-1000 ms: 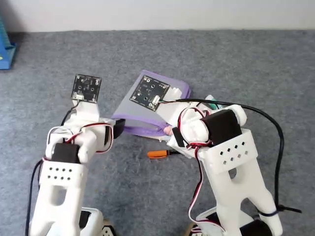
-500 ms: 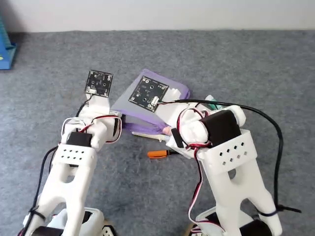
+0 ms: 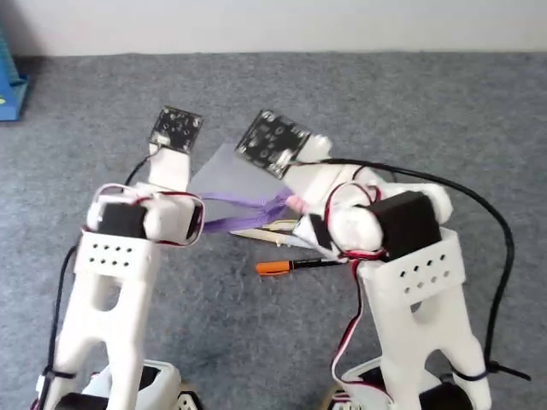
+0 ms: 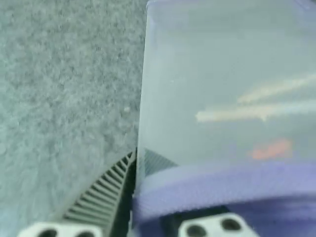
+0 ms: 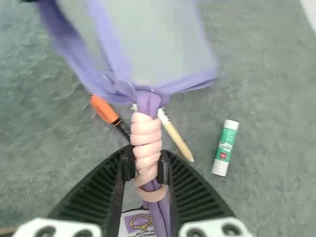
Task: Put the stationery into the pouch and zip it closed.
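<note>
Purple trim and a clear panel: that's the pouch (image 3: 229, 181), strung between the two arms over the grey desk (image 3: 402, 102)! The left pincer (image 4: 140, 197) is pressed onto the pouch's purple edge band, one ridged finger (image 4: 98, 200) plainly on the outside of it. Through the clear panel, pale streaks and an orange smudge show.

Over on the other end, the right pincer (image 5: 144, 170) is pinching the pink coil (image 5: 145, 140) that hangs off the pouch's bunched purple corner, a black finger on either side of it. From the high view the coil (image 3: 296, 203) sits just ahead of the right arm's wrist.

Now the stationery: all of it is outside the pouch, lying on the desk. The orange pen (image 3: 286, 266) lies between the two arms' bases, near the right arm. The pencil (image 3: 267, 231) lies just beside it, under the pouch's lower edge. The green-and-white glue stick (image 5: 225, 147) rests apart from both, off to the pencil's far side.
</note>
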